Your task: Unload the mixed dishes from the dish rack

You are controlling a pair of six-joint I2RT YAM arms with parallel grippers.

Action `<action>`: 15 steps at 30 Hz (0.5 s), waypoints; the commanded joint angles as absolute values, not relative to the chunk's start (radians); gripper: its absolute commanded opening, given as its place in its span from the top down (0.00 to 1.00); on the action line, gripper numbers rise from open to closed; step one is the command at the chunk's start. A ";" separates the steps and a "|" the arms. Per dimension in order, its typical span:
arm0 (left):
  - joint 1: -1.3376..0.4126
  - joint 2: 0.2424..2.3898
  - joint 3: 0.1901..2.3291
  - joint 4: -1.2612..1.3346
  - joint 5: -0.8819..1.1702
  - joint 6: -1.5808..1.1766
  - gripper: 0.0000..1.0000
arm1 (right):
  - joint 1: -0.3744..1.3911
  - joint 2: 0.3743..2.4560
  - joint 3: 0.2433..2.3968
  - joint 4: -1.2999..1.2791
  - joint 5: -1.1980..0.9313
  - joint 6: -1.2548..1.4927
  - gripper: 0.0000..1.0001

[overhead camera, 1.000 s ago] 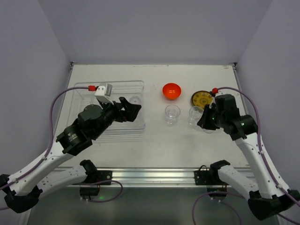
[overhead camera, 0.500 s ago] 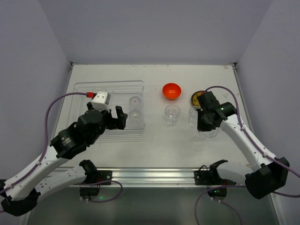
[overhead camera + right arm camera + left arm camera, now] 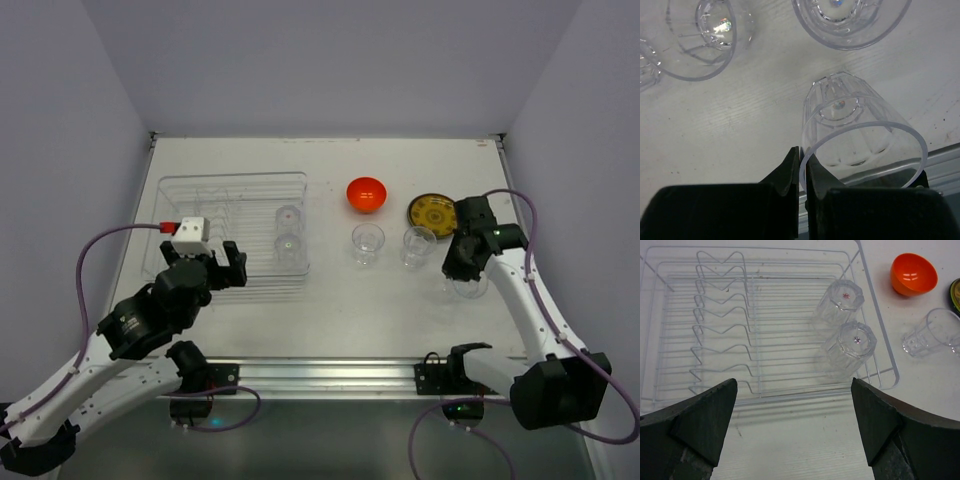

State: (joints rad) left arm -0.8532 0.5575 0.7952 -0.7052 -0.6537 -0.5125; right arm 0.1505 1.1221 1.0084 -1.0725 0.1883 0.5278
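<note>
We log the dish rack [image 3: 215, 205] on the table's left half, with two upturned glasses [image 3: 856, 340] one behind the other in its right section. The left gripper [image 3: 792, 405] hangs over the rack's near edge, released, jaws wide and empty. The right gripper [image 3: 802, 165] is clenched on the rim of a tilted glass [image 3: 860, 130]; the yellow plate [image 3: 432, 211], orange bowl [image 3: 367, 194] and three standing glasses [image 3: 367, 243] sit nearby on the table.
</note>
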 commanded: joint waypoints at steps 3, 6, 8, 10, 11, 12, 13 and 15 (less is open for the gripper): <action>-0.853 0.564 0.781 -0.689 -0.729 -0.528 0.00 | 0.055 1.153 0.931 -1.023 0.201 0.610 1.00; -0.851 0.539 0.772 -0.674 -0.721 -0.519 0.00 | 0.008 1.154 0.885 -0.974 0.209 0.647 1.00; -0.854 0.529 0.767 -0.669 -0.716 -0.514 0.00 | 0.005 1.152 0.873 -0.968 0.218 0.655 1.00; -0.864 0.522 0.767 -0.664 -0.706 -0.506 0.00 | 0.005 1.166 0.861 -0.966 0.245 0.661 1.00; -0.868 0.520 0.765 -0.661 -0.703 -0.503 0.00 | 0.006 1.176 0.859 -0.963 0.250 0.663 1.00; -0.870 0.512 0.765 -0.660 -0.700 -0.503 0.00 | 0.006 1.201 0.848 -0.956 0.247 0.661 1.00; -0.873 0.509 0.765 -0.661 -0.699 -0.503 0.00 | 0.005 1.212 0.847 -0.945 0.238 0.655 1.00; -0.873 0.506 0.764 -0.661 -0.693 -0.503 0.00 | 0.005 1.233 0.847 -0.925 0.241 0.652 1.00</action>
